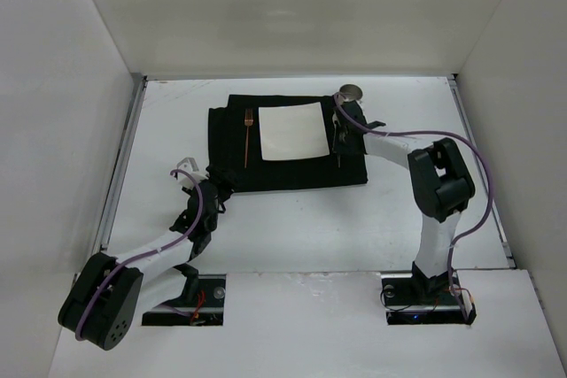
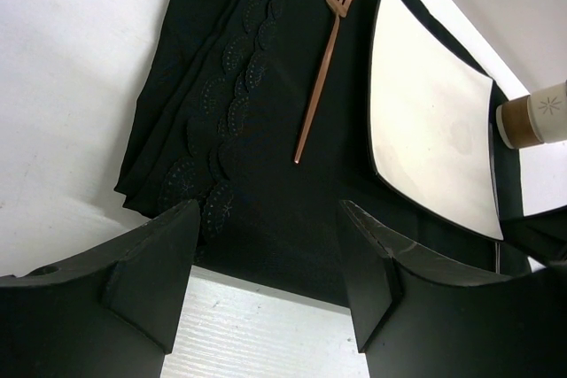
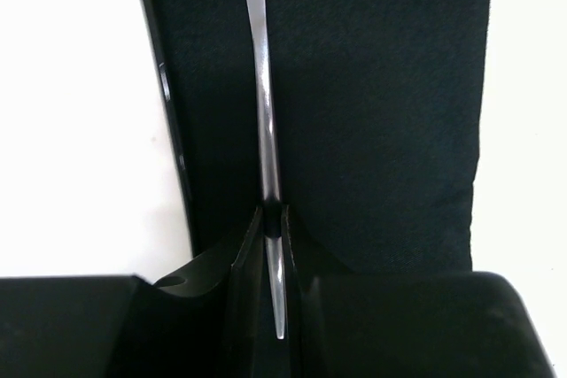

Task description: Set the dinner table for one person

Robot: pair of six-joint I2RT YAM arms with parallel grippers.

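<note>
Right wrist: slim shiny metal utensil point(image 3: 263, 86) over matte black cloth point(image 3: 372, 86)

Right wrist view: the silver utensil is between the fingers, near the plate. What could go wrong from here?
1. The right gripper hugs the silver utensil closely; lifting away may drag it askew on the black mat or against the plate.
2. The cup stands just beyond that wrist; a careless retreat could tip it.
</note>
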